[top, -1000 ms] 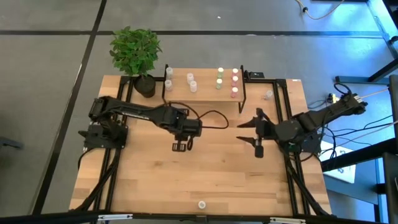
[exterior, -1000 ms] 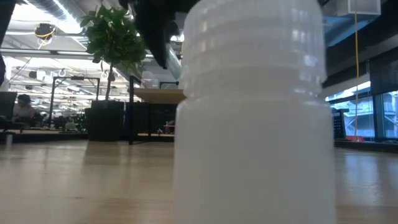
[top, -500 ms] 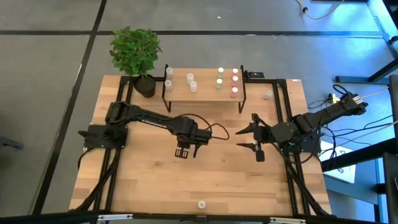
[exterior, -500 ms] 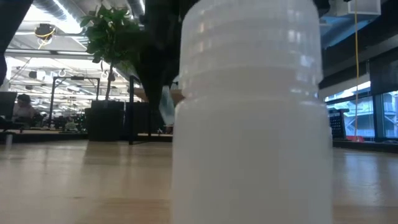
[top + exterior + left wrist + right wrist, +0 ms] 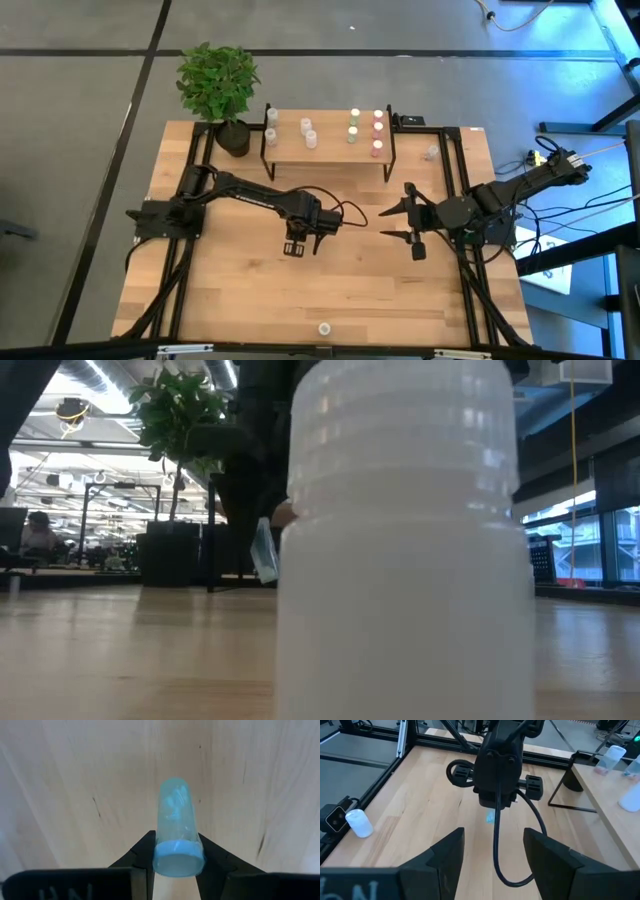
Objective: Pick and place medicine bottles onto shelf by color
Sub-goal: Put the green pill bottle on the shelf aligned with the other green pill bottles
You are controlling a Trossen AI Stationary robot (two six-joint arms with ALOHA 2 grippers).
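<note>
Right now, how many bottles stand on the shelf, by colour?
White bottles: 4
Green or yellow bottles: 2
Pink bottles: 3
Total on the shelf: 9

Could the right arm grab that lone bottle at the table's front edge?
Probably yes: the right gripper is open and empty, and bare table lies between it and the bottle.

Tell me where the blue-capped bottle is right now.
The blue-capped bottle is clamped between the left gripper fingers above mid-table, in front of the shelf, with the open right gripper facing it.
</note>
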